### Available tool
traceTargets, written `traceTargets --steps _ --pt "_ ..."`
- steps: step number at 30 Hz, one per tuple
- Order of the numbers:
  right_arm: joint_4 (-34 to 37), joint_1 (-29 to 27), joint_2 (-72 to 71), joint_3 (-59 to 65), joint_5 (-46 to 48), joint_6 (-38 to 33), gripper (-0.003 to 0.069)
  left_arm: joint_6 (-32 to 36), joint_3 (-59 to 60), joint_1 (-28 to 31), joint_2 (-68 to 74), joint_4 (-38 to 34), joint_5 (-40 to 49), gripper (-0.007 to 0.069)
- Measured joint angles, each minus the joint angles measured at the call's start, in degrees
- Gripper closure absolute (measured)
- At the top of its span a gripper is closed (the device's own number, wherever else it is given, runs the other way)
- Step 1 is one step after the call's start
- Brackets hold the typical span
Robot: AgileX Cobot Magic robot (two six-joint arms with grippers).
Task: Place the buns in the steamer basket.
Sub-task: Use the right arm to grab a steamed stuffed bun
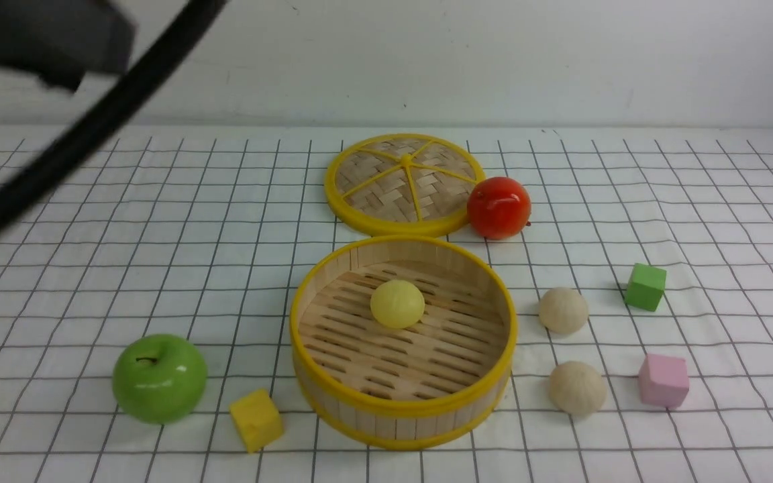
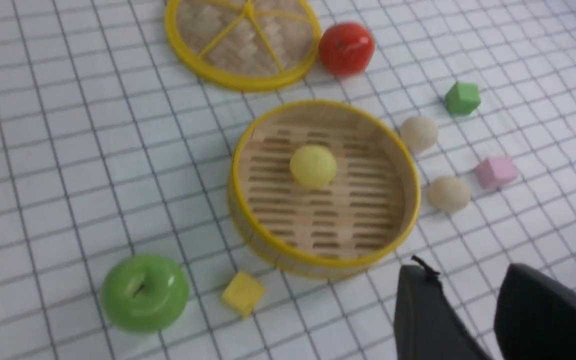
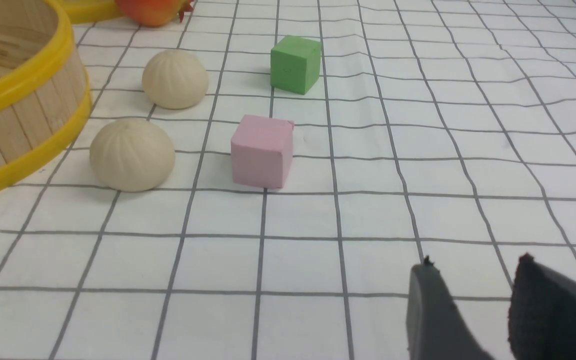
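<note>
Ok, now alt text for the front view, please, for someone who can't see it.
A round steamer basket holds one pale yellow bun; two beige buns sit outside it, to its right. Behind are a woven lid and red fruit; a green apple is at left.

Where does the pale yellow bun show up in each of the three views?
Front view: on the slotted floor of the steamer basket, the pale yellow bun near picture centre.
Left wrist view: near picture centre.
Right wrist view: not in it.
Shared landmark: the pink block.
</note>
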Motion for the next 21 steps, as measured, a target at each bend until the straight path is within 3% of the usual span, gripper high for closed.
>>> traceTargets --steps 7,14,21 --pt "0.0 0.0 0.0 0.0 0.0 0.0 0.0419 -1.0 30.9 0.0 -28.4 -0.4 -12.8 0.0638" --pt "0.0 0.0 0.0 0.0 0.0 0.0 0.0419 -2.7 52.7 0.0 -50.9 -0.7 -20.7 0.0638" --pt "0.0 0.0 0.0 0.0 0.0 0.0 0.0419 -10.6 56.2 0.0 -54.9 -1.1 -20.2 0.0638"
